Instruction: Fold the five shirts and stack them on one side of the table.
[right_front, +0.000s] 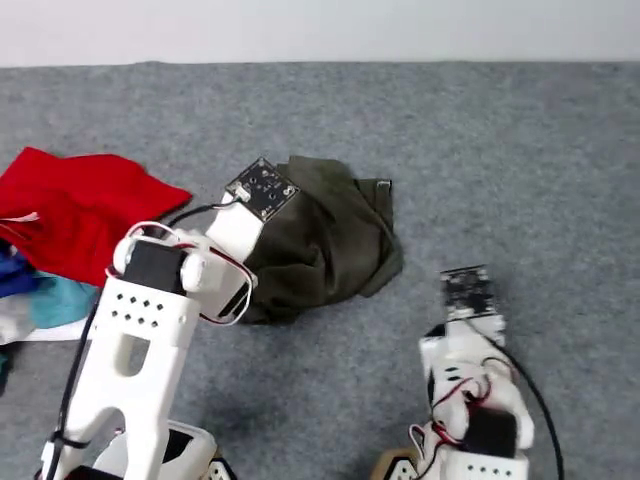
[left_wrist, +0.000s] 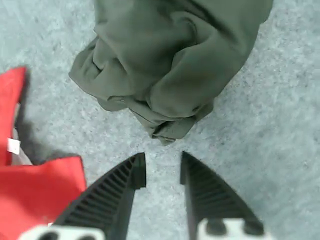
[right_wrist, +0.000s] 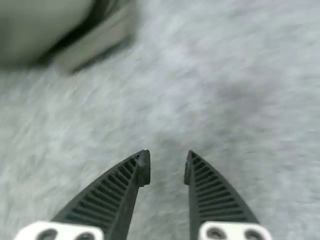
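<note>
Lying bunched near the middle of the table (right_front: 500, 150) is the green shirt (right_front: 320, 240). The left gripper (left_wrist: 161, 172) hangs just beside it, fingers apart. The right gripper (right_wrist: 166, 167) has fingers apart too. The red shirt (right_front: 80, 210) lies by the left edge.

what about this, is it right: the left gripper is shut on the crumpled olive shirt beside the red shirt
No: the left gripper is open and empty, just short of the crumpled olive shirt beside the red shirt. The left wrist view shows it.
</note>
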